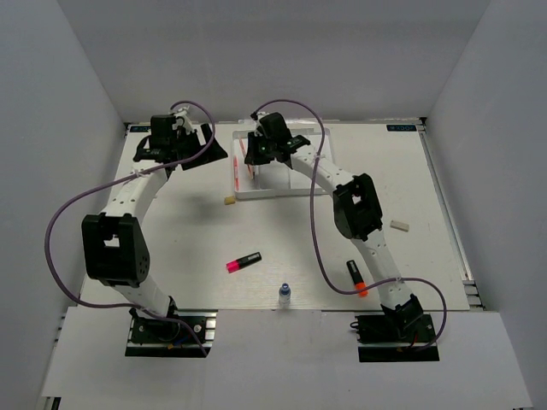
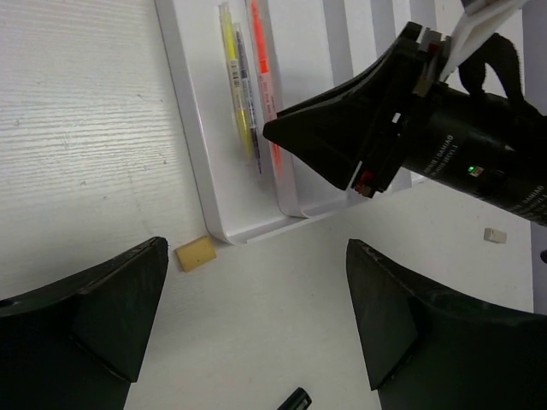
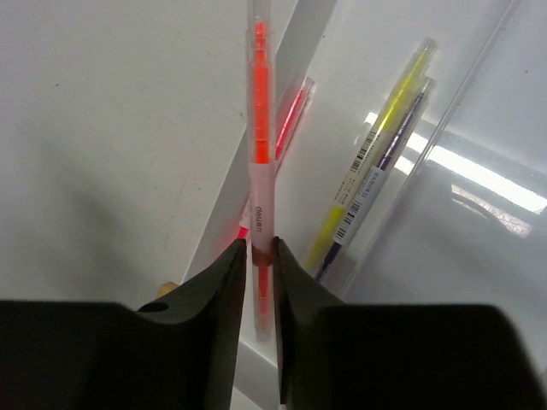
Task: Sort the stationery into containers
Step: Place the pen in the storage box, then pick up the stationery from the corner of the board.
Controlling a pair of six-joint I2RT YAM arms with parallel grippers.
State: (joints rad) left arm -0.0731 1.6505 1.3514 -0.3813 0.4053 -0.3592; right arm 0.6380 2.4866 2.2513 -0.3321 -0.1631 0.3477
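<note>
Stationery lies scattered in the top view: the white tray [image 1: 273, 193] sits by the table's far edge, while the pink-ended highlighter [image 1: 244, 262], orange-ended highlighter [image 1: 356, 278] and bottle [image 1: 285, 295] lie toward the near edge. The left wrist view adds the yellow pen [image 2: 232, 77], grey pen [image 2: 246, 94] and orange pen [image 2: 263, 60] in the tray's end compartment, an eraser [image 2: 194, 254] just off its corner, and the left gripper [image 2: 256, 248] gaping wide and empty. The right wrist view shows the right gripper [image 3: 259, 248], its narrow jaws pinching that orange pen.
</note>
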